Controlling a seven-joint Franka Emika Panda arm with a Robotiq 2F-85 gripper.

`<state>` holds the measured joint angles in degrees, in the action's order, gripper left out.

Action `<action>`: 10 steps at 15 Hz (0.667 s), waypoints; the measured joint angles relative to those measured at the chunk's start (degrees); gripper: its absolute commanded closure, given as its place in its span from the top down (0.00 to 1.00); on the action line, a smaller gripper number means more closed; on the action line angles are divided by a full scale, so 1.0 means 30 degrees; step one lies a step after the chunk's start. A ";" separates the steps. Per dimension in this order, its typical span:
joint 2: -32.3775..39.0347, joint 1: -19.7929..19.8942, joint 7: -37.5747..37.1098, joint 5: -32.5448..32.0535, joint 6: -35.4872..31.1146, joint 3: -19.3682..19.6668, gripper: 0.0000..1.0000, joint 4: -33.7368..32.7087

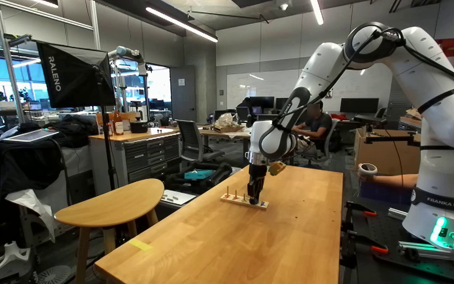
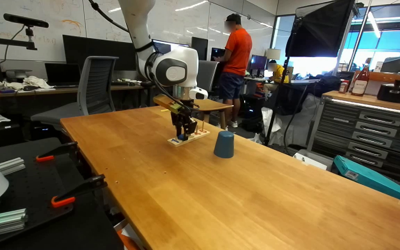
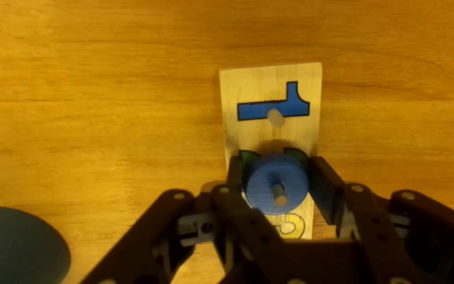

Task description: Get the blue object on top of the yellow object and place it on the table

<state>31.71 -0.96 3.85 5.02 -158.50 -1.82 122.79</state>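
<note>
Nearest, in the wrist view, the hand points down with its fingers at either side of the blue disc; one finger meets its edge or nearly so, a thin sliver shows at the other, and I cannot tell whether this is a real hold or only a poise around it. The disc is threaded on a peg of the yellow board, the tip poking up through it, and hides most of a green numeral; whether it lies flat on the wood or a little up the peg is unclear. Beside it a blue 1 has a peg of its own, and more pegs rise farther along, in both exterior views. By my judgement the reach is done and the rest is left: secure the grip if need be, draw the disc straight up off its peg, bring it past the board's edge, lower it to the table and let go. A sideways pull too soon would likely drag the board along. Farther over, in an exterior view, a blue cup stands wide end down on the table, apart from the board; it looks to have no part in this. Beyond come a side table and a softbox.
</note>
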 measured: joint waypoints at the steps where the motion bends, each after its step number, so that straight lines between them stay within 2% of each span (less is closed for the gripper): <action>1: -0.0041 -0.0005 -0.0068 -0.0066 -0.0041 0.0002 0.19 -0.0054; 7: -0.0062 0.0036 -0.0206 -0.0093 -0.0150 0.0016 0.19 -0.0209; 10: -0.0880 0.0349 -0.0206 -0.0080 -0.0013 0.0003 0.19 -0.0374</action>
<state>29.07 0.08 3.23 4.78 -158.54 -1.81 121.67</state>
